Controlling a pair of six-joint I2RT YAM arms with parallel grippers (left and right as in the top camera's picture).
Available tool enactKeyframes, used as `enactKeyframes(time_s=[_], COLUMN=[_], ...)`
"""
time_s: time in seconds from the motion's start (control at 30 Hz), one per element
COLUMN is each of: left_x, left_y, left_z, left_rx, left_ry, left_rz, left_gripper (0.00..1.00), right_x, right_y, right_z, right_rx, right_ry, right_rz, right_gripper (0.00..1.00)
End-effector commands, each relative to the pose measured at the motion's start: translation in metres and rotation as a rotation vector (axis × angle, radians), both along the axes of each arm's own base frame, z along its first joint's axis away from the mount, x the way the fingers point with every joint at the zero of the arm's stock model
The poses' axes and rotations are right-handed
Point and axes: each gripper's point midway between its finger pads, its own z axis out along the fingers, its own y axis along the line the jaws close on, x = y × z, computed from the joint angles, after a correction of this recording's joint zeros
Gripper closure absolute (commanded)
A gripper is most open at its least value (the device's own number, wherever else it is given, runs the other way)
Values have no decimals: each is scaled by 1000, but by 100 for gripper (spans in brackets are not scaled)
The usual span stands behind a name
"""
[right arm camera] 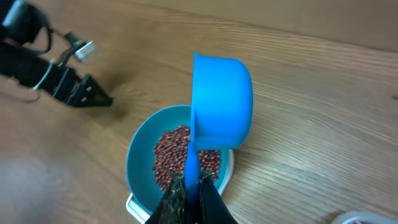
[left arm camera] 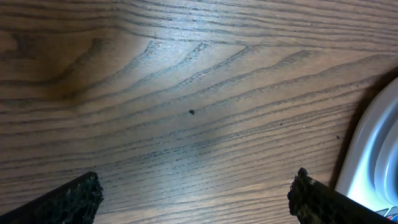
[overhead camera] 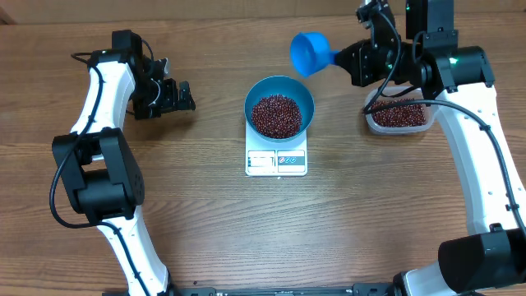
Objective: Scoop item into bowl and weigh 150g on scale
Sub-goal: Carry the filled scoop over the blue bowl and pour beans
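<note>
A blue bowl (overhead camera: 279, 113) holding a heap of small red-brown beans (overhead camera: 276, 115) stands on the white scale (overhead camera: 276, 161) at the table's middle. In the right wrist view the bowl (right arm camera: 140, 158) and beans (right arm camera: 171, 155) lie below the scoop. My right gripper (right arm camera: 192, 182) is shut on the handle of a blue scoop (right arm camera: 221, 102), which hangs in the air up and to the right of the bowl (overhead camera: 311, 53). More beans fill a clear tub (overhead camera: 399, 115) at the right. My left gripper (left arm camera: 196, 196) (overhead camera: 177, 97) stands open over bare wood, left of the scale.
The scale's white edge (left arm camera: 376, 162) shows at the right of the left wrist view. A tiny dark speck (left arm camera: 191, 112) lies on the wood. The right arm (overhead camera: 481, 140) runs down the table's right side, the left arm (overhead camera: 99, 156) down the left.
</note>
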Motion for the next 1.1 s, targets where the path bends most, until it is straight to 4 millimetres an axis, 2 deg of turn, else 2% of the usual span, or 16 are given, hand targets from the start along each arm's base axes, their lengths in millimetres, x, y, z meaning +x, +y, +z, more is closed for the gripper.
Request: enactKeyframes(time_s=[0.0,0.17,0.3,0.43,0.5,0.6,0.87,1.07], left_x=[2,2,2,2,2,2,2,2], left_y=[-3,-3,-3,-3,-3,-3,-3,-3], left_z=[-2,-2,-2,-2,-2,-2,-2,-2], left_rx=[5,5,5,5,5,5,5,5], left_ry=[-5,-4,-4,-4,-5,-5,-5,-5], left_rz=[-21,-21,-21,-21,-21,-21,-21,-21], left_gripper=[0,1,0,0,1,0,1,0], right_x=[-11,-26,-40,-31,-28,-22,-22,-22], right_y=[10,9,20,29,49,67,70,70], right_z=[24,10,2,-19,-34,-44,-62,-68], right_rx=[10,-50,-97,-265,-333,-372,-406,-417], right_ry=[-81,-56,-53,-63,-73,-96,-56,-45], right_rz=[100,175,262,241,271,291,300,315], right_gripper=[96,96,96,96,96,96,96,96])
